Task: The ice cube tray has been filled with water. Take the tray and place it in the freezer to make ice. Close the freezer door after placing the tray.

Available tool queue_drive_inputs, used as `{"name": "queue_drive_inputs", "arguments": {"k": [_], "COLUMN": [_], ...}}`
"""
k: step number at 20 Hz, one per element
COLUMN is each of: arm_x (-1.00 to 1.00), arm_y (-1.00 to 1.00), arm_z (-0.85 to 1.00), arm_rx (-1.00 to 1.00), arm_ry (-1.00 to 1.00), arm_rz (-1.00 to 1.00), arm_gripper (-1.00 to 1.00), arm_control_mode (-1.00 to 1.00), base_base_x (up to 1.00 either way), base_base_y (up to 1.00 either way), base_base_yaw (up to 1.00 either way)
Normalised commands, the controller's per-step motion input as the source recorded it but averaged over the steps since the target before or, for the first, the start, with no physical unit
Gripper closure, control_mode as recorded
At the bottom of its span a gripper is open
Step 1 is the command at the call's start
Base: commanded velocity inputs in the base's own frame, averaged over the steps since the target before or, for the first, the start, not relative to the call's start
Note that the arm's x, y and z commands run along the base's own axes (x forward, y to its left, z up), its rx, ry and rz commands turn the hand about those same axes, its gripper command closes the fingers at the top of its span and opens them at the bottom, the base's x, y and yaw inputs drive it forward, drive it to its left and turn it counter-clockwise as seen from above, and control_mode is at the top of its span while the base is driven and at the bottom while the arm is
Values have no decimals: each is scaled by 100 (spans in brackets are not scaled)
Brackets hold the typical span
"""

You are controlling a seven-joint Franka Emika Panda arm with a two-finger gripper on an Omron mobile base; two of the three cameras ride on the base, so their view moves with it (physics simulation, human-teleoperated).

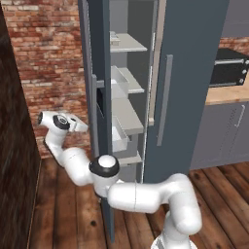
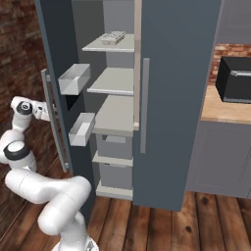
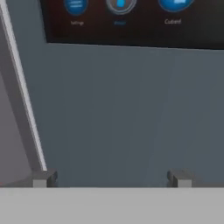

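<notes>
The ice cube tray (image 2: pixel 112 37) lies flat on the top white shelf inside the freezer (image 2: pixel 115 115); its near end shows in the left base view (image 1: pixel 114 38). The freezer door (image 2: pixel 54 44) stands wide open, edge-on (image 1: pixel 104 73) to the base. My arm curls round the left of the door. My gripper (image 1: pixel 81 127) is at the door's outer face, by the long grey handle (image 2: pixel 51 117). In the hand view the gripper (image 3: pixel 112 179) is open with nothing between its tips. It points at the slate-blue door face (image 3: pixel 122 109), just below the dark dispenser panel (image 3: pixel 131 22).
Two white bins (image 2: pixel 74 78) (image 2: pixel 81 129) hang on the door's inner side. The fridge's other door (image 2: pixel 171 98) is shut. A dark oven (image 2: pixel 235 78) sits on a wooden counter (image 2: pixel 220 110) to the right. A brick wall and a dark wall (image 1: pixel 14 146) close in the left.
</notes>
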Motion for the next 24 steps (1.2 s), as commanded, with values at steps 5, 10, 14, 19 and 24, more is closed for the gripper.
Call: {"name": "queue_drive_inputs", "arguments": {"k": [5, 10, 14, 19, 24], "arm_x": [-27, -45, -44, -19, -12], "arm_y": [-66, -99, -100, -100, -100], "arm_z": [-27, -23, -9, 0, 0], "arm_rx": [-5, -1, 0, 0, 0], "arm_ry": [1, 0, 0, -1, -7], "arm_rz": [-14, -19, -16, -5, 1], "arm_gripper": [-100, -100, -100, -100, -100], "arm_control_mode": [-100, -100, -100, -100, -100], "base_base_x": [0, 0, 0, 0, 0], "base_base_y": [0, 0, 0, 0, 0], "base_base_yaw": [0, 0, 0, 0, 0]}}
